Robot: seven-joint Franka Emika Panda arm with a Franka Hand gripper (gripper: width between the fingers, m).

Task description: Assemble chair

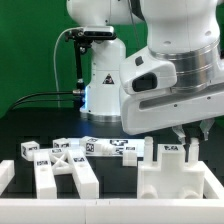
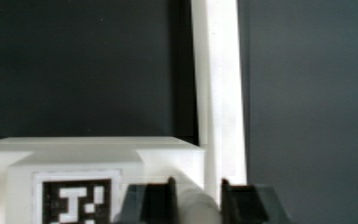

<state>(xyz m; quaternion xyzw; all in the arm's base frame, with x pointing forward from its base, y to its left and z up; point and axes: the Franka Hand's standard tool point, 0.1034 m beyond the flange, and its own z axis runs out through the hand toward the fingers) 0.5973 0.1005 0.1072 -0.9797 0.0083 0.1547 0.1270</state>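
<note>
My gripper [image 1: 190, 136] reaches down onto a blocky white chair piece [image 1: 165, 183] at the exterior view's right. In the wrist view the gripper [image 2: 197, 190] is shut on that piece's thin upright white rail [image 2: 213, 90], with a dark finger [image 2: 151, 205] on each side of it. Close beside the fingers is a white block bearing a black-and-white tag [image 2: 73, 196]. Another white chair frame with crossed bars [image 1: 66, 172] lies on the black table at the exterior view's left. The lower part of the fingers is hidden behind the held piece in the exterior view.
Behind the chair pieces runs a row of tagged white parts, with the marker board [image 1: 108, 149] among them. A white wall [image 1: 6, 178] borders the table at the exterior view's left. The arm's base [image 1: 100, 85] stands at the back, against a green backdrop.
</note>
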